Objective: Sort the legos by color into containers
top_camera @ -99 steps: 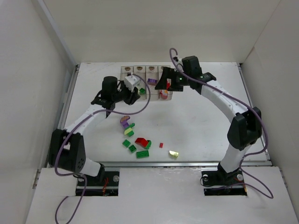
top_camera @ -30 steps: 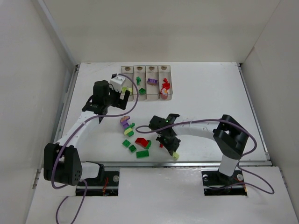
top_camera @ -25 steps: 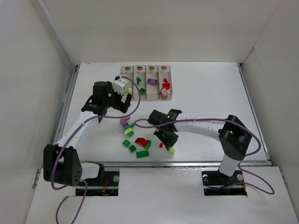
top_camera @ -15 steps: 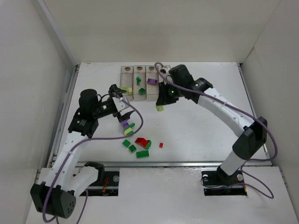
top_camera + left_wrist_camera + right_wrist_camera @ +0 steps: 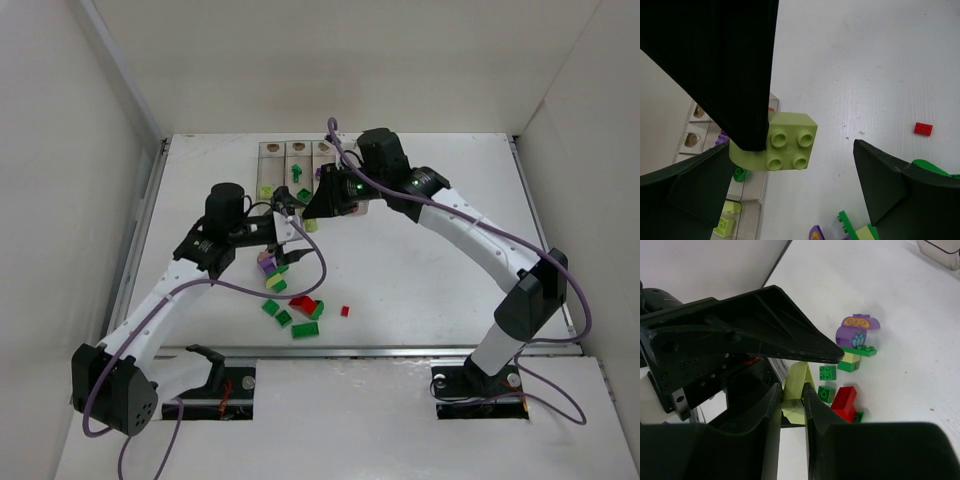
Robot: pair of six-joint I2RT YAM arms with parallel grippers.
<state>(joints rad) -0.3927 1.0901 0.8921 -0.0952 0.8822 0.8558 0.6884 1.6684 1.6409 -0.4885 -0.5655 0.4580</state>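
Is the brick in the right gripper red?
No, the brick pinched by the right gripper is yellow-green, with four studs showing in the left wrist view.

white arms (image 5: 158,303) — black joints (image 5: 224,204), purple cables (image 5: 323,264)

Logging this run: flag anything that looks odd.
The right pincer, shut on a yellow-green brick, hangs between the fingers of the open left pincer above the table. The arms look crowded; contact seems possible. Nothing looks spilled or damaged.
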